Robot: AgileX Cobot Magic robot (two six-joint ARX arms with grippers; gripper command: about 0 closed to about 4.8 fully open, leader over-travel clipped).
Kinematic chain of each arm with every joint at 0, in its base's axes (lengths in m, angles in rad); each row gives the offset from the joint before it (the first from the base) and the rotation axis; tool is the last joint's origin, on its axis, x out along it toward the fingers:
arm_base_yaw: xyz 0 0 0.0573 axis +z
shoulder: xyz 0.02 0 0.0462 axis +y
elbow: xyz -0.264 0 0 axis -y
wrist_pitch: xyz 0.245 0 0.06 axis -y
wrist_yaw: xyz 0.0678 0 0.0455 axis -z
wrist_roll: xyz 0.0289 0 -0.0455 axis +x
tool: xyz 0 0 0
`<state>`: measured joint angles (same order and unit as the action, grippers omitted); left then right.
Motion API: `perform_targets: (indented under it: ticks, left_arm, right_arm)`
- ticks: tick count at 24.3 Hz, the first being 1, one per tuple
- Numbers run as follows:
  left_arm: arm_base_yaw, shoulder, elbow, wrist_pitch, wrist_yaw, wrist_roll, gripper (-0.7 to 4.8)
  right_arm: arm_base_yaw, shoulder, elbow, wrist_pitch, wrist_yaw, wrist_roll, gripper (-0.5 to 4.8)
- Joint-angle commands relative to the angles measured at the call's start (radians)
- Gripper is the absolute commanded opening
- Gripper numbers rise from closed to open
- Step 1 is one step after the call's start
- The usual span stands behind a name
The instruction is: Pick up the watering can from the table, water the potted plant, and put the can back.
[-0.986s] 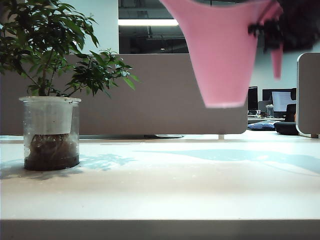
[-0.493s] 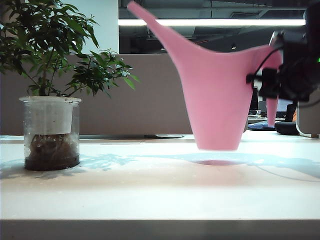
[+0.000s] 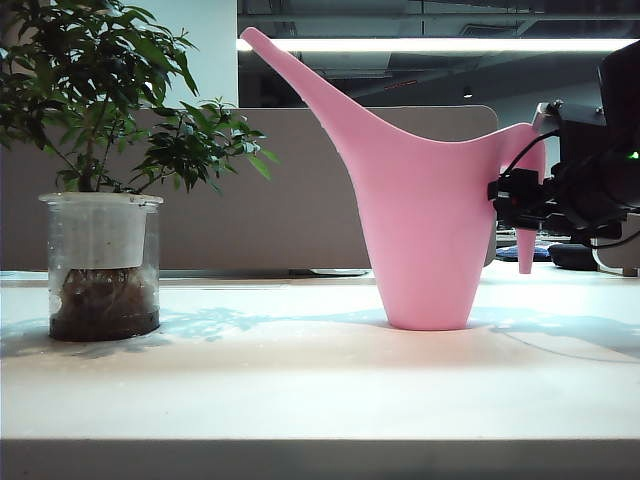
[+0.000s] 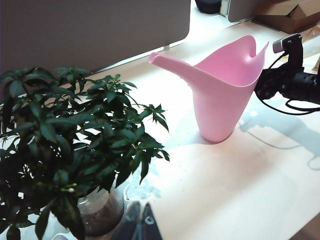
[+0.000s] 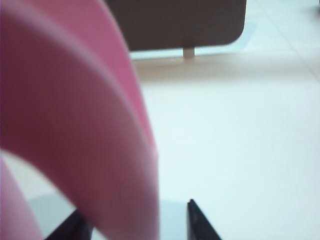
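Note:
The pink watering can stands upright on the white table, spout pointing toward the potted plant at the left. My right gripper is at the can's arched handle. In the right wrist view the handle lies between the fingertips of this gripper, with a clear gap at one finger, so it is open. The left gripper hovers shut high above the table. From there the can and right gripper show across the table.
A grey partition runs behind the table. The table's thick front edge is close to the exterior camera. Cardboard boxes lie beyond the far corner, and a desk with monitors sits at back right.
The can came down from mid-air, tilted back upright and now rests on the table. The right gripper sank with it and its jaws have spread off the handle. The plant has not moved.

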<state>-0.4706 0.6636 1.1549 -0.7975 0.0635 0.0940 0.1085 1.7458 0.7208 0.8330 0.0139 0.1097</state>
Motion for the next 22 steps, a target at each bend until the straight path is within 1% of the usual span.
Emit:
perform_targets:
  ticks: [1, 4, 6, 7, 8, 10, 12, 13, 14, 16, 18, 19, 20, 21, 22]
  left_arm:
    - [0.002, -0.001, 0.0, 0.01, 0.0, 0.003, -0.04]
    - [0.002, -0.001, 0.0, 0.01, 0.001, 0.003, -0.04]
    - [0.002, -0.001, 0.0, 0.01, 0.001, 0.003, -0.04]
    - [0.002, -0.001, 0.0, 0.01, 0.001, 0.003, -0.05]
    - [0.002, -0.001, 0.0, 0.01, 0.0, 0.003, -0.05]
    - [0.002, 0.003, 0.0, 0.017, 0.001, 0.003, -0.05]
    - [0.003, 0.006, -0.002, 0.061, 0.0, 0.0, -0.05]
    - [0.003, 0.005, -0.015, 0.126, 0.0, 0.002, -0.05]
    - [0.003, 0.003, -0.032, 0.185, 0.0, 0.004, -0.05]
    - [0.003, 0.003, -0.046, 0.2, 0.0, 0.004, -0.05]
    - [0.003, -0.039, -0.105, 0.185, 0.009, 0.003, -0.05]
    - [0.003, -0.067, -0.133, 0.199, 0.016, 0.003, -0.04]
    - [0.003, -0.106, -0.174, 0.228, 0.03, 0.003, -0.05]
    - [0.003, -0.192, -0.253, 0.282, 0.034, 0.003, -0.05]
    - [0.003, -0.23, -0.288, 0.307, 0.03, 0.003, -0.05]
  right_arm:
    - [0.001, -0.06, 0.006, -0.076, -0.035, 0.001, 2.57]
    - [0.001, -0.115, 0.006, -0.142, -0.035, -0.005, 2.57]
    - [0.002, -0.18, 0.006, -0.246, -0.035, -0.005, 2.65]
    - [0.002, -0.226, 0.006, -0.322, -0.036, -0.005, 2.65]
    - [0.002, -0.277, 0.006, -0.39, -0.04, -0.006, 2.52]
    - [0.002, -0.343, 0.006, -0.431, -0.059, -0.033, 2.21]
    - [0.002, -0.431, 0.006, -0.463, -0.076, -0.035, 1.44]
    - [0.002, -0.5, 0.006, -0.506, -0.101, -0.035, 0.91]
    - [0.003, -0.575, 0.006, -0.55, -0.106, -0.03, 0.41]
    - [0.003, -0.676, 0.006, -0.61, -0.105, -0.031, 0.41]
    - [0.003, -0.867, 0.006, -0.743, -0.093, -0.031, 0.4]
    - [0.003, -0.916, 0.006, -0.78, -0.093, -0.031, 0.4]
    - [0.003, -0.977, 0.006, -0.825, -0.093, -0.031, 0.4]
    - [0.002, -1.082, 0.005, -0.903, -0.094, -0.032, 0.4]
    - [0.002, -1.125, 0.005, -0.933, -0.094, -0.032, 0.4]
